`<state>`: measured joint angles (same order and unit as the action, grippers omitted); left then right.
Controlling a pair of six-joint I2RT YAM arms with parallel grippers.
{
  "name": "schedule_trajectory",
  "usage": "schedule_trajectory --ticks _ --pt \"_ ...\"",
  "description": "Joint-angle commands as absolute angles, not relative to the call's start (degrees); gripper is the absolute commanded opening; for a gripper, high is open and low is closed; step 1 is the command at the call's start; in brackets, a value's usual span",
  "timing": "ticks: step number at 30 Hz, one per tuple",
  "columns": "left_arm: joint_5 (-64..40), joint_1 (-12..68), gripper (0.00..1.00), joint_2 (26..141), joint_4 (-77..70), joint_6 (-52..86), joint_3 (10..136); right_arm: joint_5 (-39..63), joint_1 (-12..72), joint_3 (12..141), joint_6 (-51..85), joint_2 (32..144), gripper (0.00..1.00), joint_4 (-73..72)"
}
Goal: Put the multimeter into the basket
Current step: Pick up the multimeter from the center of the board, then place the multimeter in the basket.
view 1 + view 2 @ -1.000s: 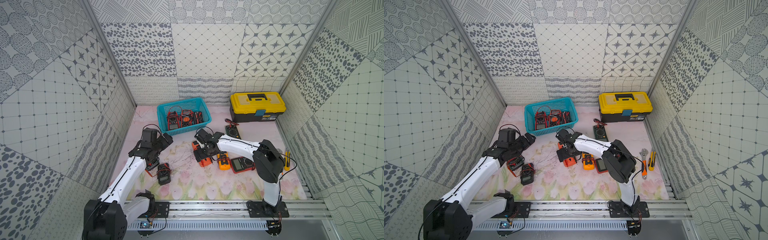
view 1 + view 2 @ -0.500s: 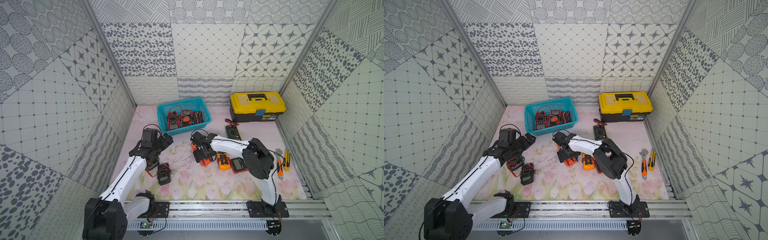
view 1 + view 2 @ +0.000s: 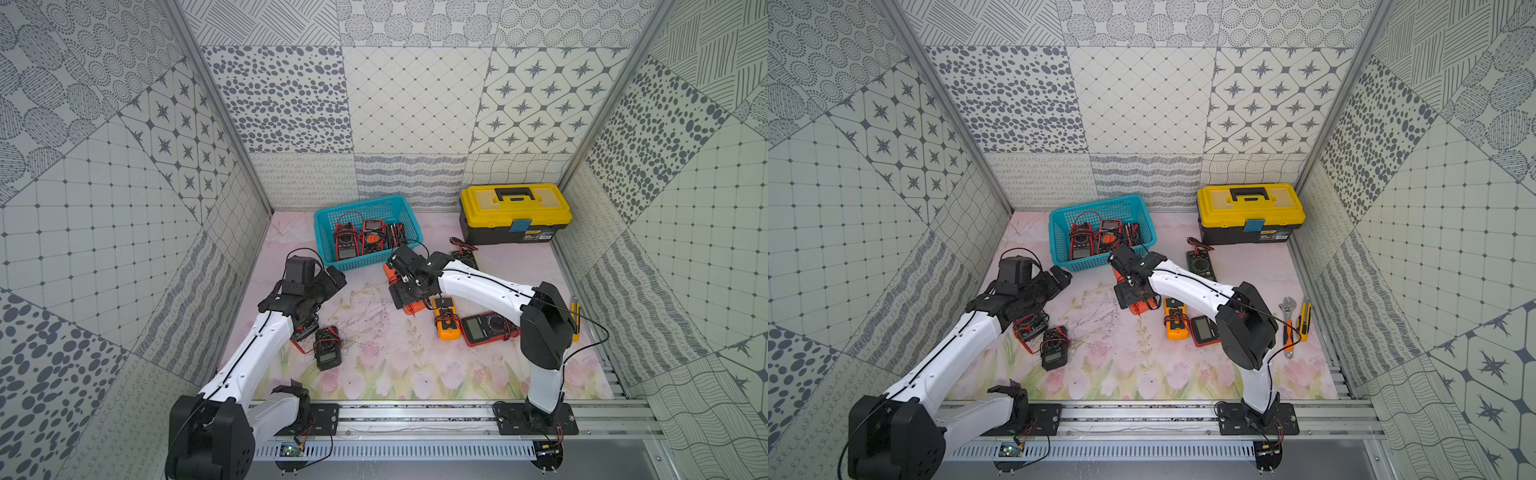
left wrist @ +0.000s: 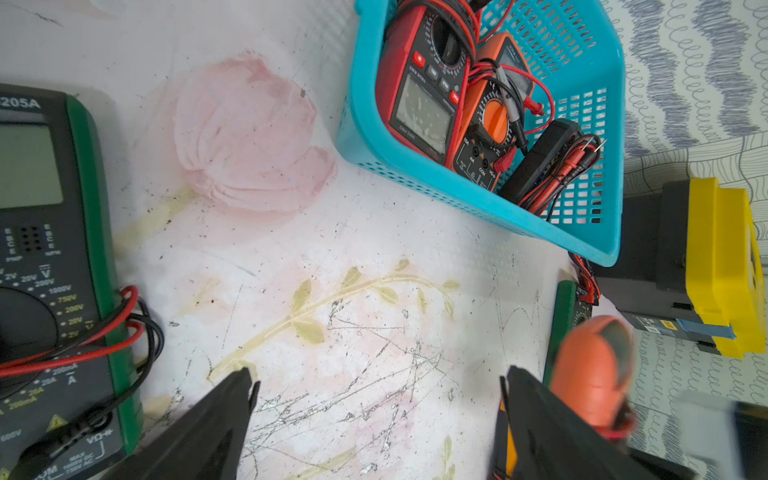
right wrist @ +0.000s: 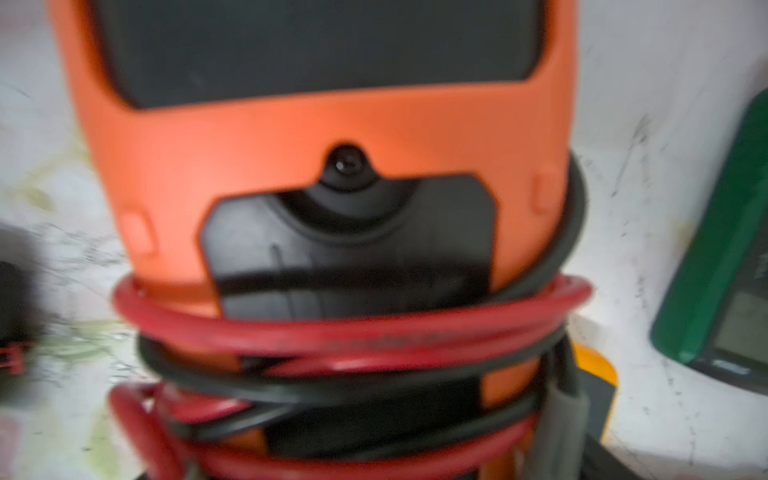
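The turquoise mesh basket (image 3: 328,216) (image 3: 1059,216) (image 4: 353,124) stands at the back of the mat and holds three multimeters with their leads. An orange multimeter (image 3: 415,309) (image 3: 1140,308) (image 4: 590,374), wrapped in red and black leads, is held up off the mat just right of the basket's near corner. My right gripper (image 3: 409,291) (image 3: 1133,293) is on top of it with the jaws closed on its sides. The multimeter's back (image 5: 332,137) fills the right wrist view, blurred. My left gripper (image 3: 332,276) (image 3: 1061,276) (image 4: 378,382) hangs open over bare mat left of the basket's front, holding nothing.
A yellow meter (image 3: 445,322), a red one (image 3: 484,328) and a green one (image 3: 465,257) lie near the right arm. A black meter (image 3: 328,353) and another (image 3: 303,332) lie by the left arm. A yellow-lidded toolbox (image 3: 515,208) stands back right, a wrench (image 3: 1287,328) and knife (image 3: 1304,318) at the right edge.
My right gripper's jaws have narrowed onto the orange multimeter, and the right arm's elbow swung a little right. The left arm has not moved.
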<state>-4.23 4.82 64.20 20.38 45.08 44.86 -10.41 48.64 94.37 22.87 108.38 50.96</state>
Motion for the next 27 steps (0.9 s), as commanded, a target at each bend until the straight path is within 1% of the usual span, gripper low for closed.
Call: schedule_trajectory --ticks 1,6,9,13,17,19,27 --pt "-4.16 4.70 0.99 64.10 20.07 43.92 45.27 -12.33 45.10 101.82 20.30 107.67 0.00 47.78" --pt "-4.91 4.71 0.99 65.45 19.04 43.87 44.97 -11.55 41.30 116.84 17.78 117.43 0.00 47.22" --pt "-5.51 4.68 0.99 66.67 18.89 43.62 45.14 -11.38 39.86 128.92 16.08 125.27 0.00 48.63" --pt "-6.36 4.66 0.99 67.83 17.82 43.62 44.80 -13.56 38.86 147.44 14.27 136.38 0.00 52.22" --pt "-6.40 4.66 0.99 69.11 17.70 42.77 44.77 -15.95 38.60 159.85 12.93 144.89 0.00 51.90" --pt "-6.27 4.66 0.99 69.50 17.84 42.23 44.90 -15.81 38.45 162.67 12.72 147.51 0.00 50.48" --pt "-6.06 4.68 0.99 69.18 18.42 41.20 45.62 -16.69 37.57 159.33 12.57 150.91 0.00 39.98"
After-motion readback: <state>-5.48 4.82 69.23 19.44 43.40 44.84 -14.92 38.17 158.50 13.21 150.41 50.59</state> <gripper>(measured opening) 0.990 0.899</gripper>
